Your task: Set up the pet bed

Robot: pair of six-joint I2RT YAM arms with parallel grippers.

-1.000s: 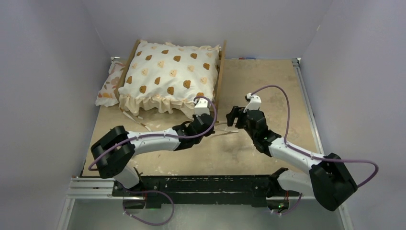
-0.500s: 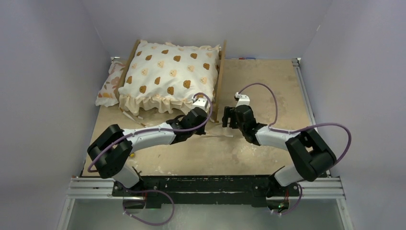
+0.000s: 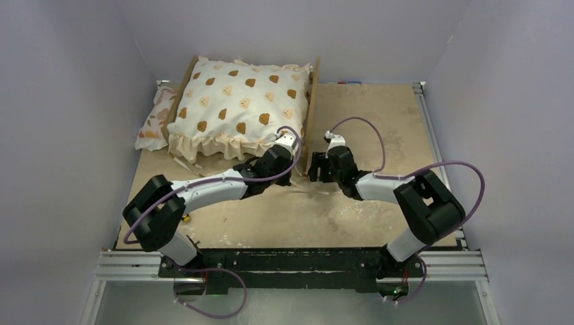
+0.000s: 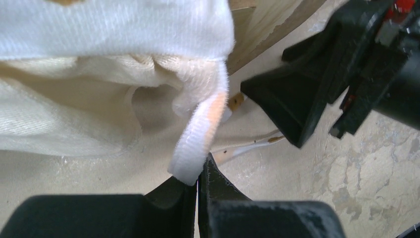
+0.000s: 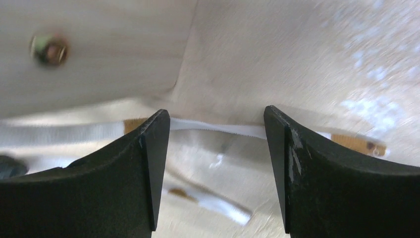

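Now brings the right gripper (image 3: pixel 317 169) in from 3 o'clock to just beside the near right corner of the pet bed (image 3: pixel 313 101), a little closer than a second ago, with the elbow folded back. Keeps its fingers apart, a little narrower than before, gripping nothing. In the wrist view straddles a loose white tie (image 5: pixel 218 128) lying flat on the table (image 3: pixel 379 122), apparently without touching it.

Holds the left gripper (image 4: pixel 199 171) shut on a cushion tie (image 4: pixel 198 134) at the 5 o'clock corner of the big cushion (image 3: pixel 237 101). Has shifted it only slightly toward 12 o'clock.

Looks like the start of a two-handed step: probably fastening the ties at the bed corner, not yet done.

As for the bed, stands at 11 o'clock on the table, wood rails showing on both sides of the cushion already laid over it, with a small flowered pillow (image 3: pixel 154 122) poking out at the 9 o'clock side.

Below, a beige table top, worn and blotched with pale marks, more so toward 3 o'clock. Around, plain pale walls (image 3: pixel 68 101) at 9, 12 and 3 o'clock.
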